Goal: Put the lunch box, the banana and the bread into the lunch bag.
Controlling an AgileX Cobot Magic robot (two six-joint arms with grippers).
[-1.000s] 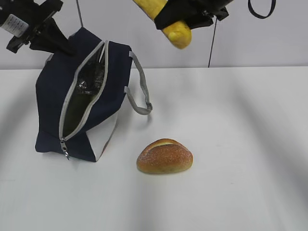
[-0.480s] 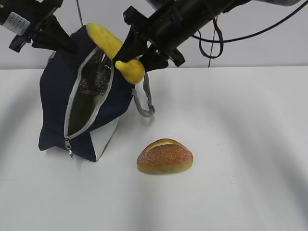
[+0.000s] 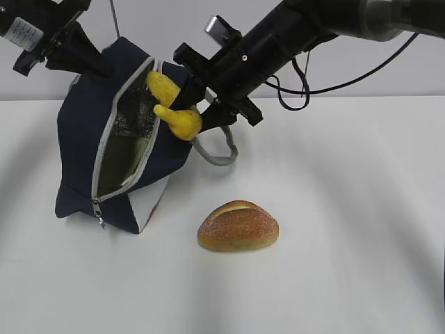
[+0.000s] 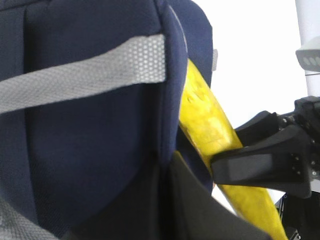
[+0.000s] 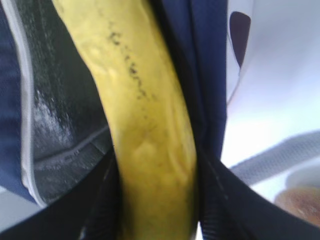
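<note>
White counter: right fingers point(image 3: 193, 104) clamp the banana point(image 3: 172, 106), its far tip angled into the lunch bag point(image 3: 83, 153) mouth, left fingers point(image 3: 87, 59) pinching the bag's rim.

Exterior looks down at a slant, bag point(image 3: 122, 163) left. Both wrist views sit close against it, sharing the banana point(image 4: 207, 125).

A plain white counter point(image 3: 348, 278) fills the lower part of the exterior view, smooth and matte, with soft, broad grey shadows lying across it at the left and right. Behind it rises a bare, pale grey wall point(image 3: 389, 76), meeting the counter's far edge in a straight horizontal line. The light is even and diffuse, without any hard glare.
</note>
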